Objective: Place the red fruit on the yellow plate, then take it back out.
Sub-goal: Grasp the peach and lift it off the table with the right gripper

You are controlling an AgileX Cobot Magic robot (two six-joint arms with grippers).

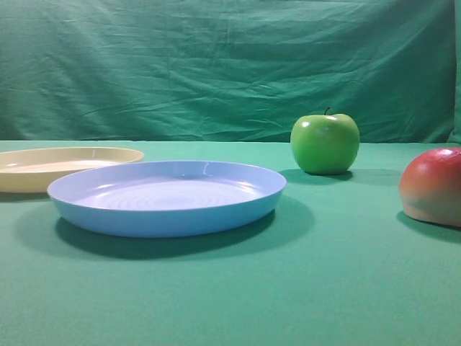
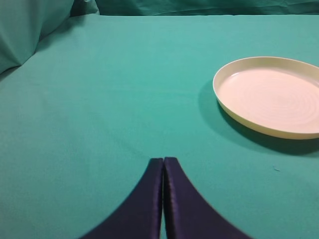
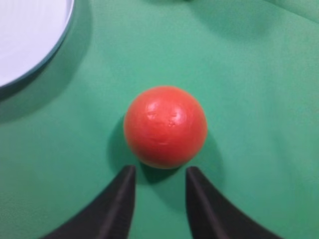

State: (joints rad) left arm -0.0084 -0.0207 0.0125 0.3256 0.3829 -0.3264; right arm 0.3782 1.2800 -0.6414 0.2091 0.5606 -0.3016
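On the green cloth worktop: all objects rest free; nothing is held.
Step in hand: approach to the first pick, judged from the layout.
Red fruit: smooth, rounded, red-over-cream fruit (image 3: 165, 126) lies near the worktop's right edge, off any plate.
Right gripper: (image 3: 159, 185) hangs just short of the fruit, jaws parted but narrower than the fruit, empty.
Left gripper: (image 2: 163, 167) jaws pressed together, empty, over bare cloth.
Yellow plate: shallow pale yellow plastic plate (image 2: 269, 94) sits empty toward the left edge.
Next move: probably wider jaws, then advance around the fruit.
Exterior high view only: shiny green apple (image 1: 325, 143) toward the back. Exterior high and right wrist views: light blue round plate (image 1: 167, 196) between fruit and yellow plate.
Wrist views only: both grippers.
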